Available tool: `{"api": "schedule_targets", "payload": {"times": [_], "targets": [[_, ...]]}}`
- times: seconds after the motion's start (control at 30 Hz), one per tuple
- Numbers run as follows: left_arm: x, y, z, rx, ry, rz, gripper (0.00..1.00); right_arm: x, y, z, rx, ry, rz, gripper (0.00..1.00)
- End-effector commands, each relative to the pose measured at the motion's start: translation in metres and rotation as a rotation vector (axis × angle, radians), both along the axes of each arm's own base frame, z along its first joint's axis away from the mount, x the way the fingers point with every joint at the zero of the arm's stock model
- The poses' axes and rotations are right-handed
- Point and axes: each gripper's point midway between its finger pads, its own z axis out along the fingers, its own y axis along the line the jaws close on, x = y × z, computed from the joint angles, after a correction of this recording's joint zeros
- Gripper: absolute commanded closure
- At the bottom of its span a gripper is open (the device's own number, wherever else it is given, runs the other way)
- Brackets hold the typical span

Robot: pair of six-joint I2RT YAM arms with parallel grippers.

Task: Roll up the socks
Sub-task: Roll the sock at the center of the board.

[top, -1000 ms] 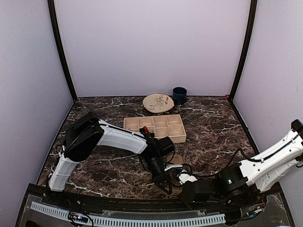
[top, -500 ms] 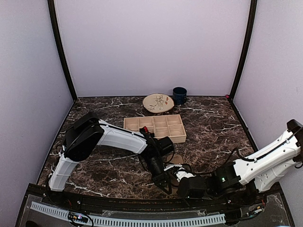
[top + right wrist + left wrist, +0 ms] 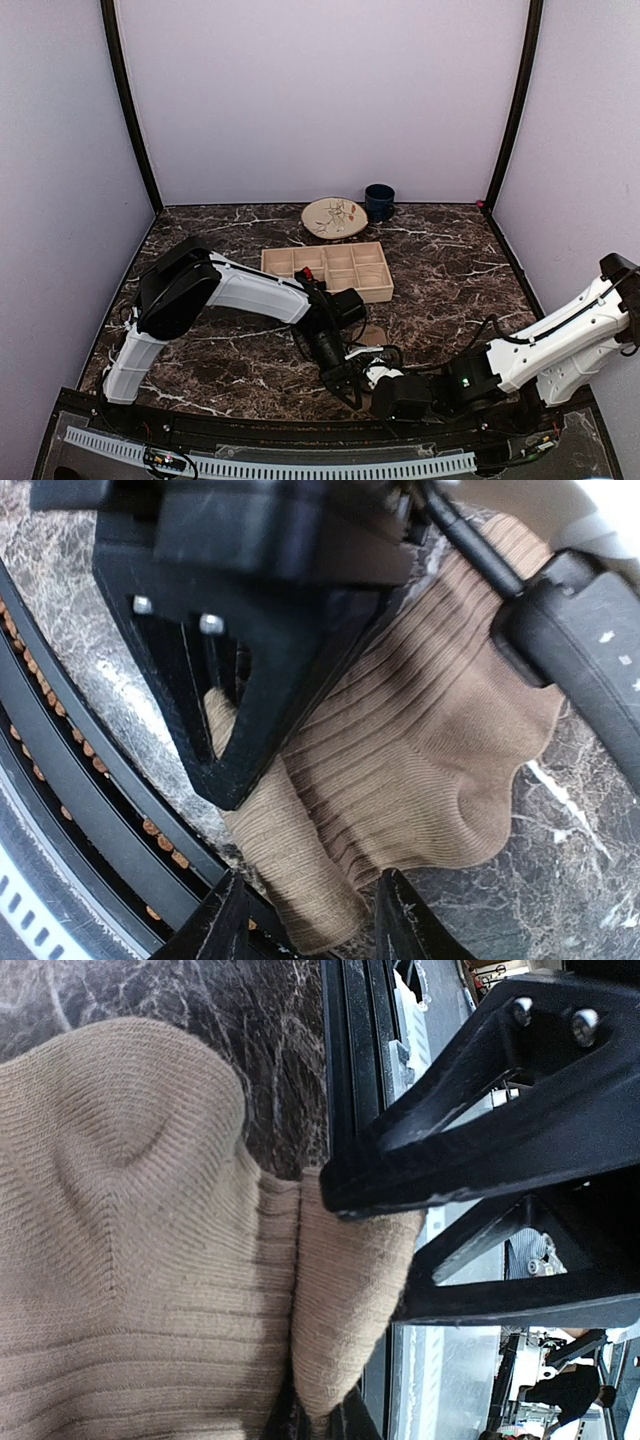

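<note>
A plain tan ribbed sock [image 3: 130, 1260] lies on the dark marble table near the front edge, and only a small patch of this sock [image 3: 373, 334] shows from above. My left gripper [image 3: 345, 385] is shut on a folded edge of the sock, and that fold runs down between the jaws of the left gripper [image 3: 315, 1425]. My right gripper [image 3: 310, 920] is open, its two fingertips standing either side of the sock's rolled end [image 3: 300, 880]. The right gripper's fingers [image 3: 480, 1150] sit just over the fold. The other socks are not clearly visible.
A wooden compartment tray [image 3: 378, 291] sits behind the grippers. Further back stand a patterned plate [image 3: 334, 217] and a dark blue mug [image 3: 379, 202]. The table's black front rail [image 3: 90, 780] runs right beside the sock.
My right arm has moved only slightly, and its jaws have parted a little. The left arm has stayed put.
</note>
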Motion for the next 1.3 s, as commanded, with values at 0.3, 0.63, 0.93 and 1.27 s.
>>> {"api": "schedule_targets", "payload": {"times": [0.3, 0.63, 0.93, 1.27], "targets": [[0.004, 0.006, -0.003, 0.017, 0.024, 0.008, 1.00, 0.003, 0.015, -0.006, 0.018, 0.005, 0.026, 0.64], [0.008, 0.007, -0.003, 0.018, 0.025, 0.015, 1.00, 0.011, 0.027, -0.015, 0.038, 0.032, 0.039, 0.85], [0.016, 0.010, -0.013, 0.066, -0.008, 0.044, 0.91, 0.007, 0.029, -0.017, 0.079, 0.085, 0.048, 0.95], [0.036, 0.009, -0.011, 0.074, -0.042, 0.146, 0.45, 0.006, 0.022, -0.017, 0.112, 0.127, 0.025, 0.96]]}}
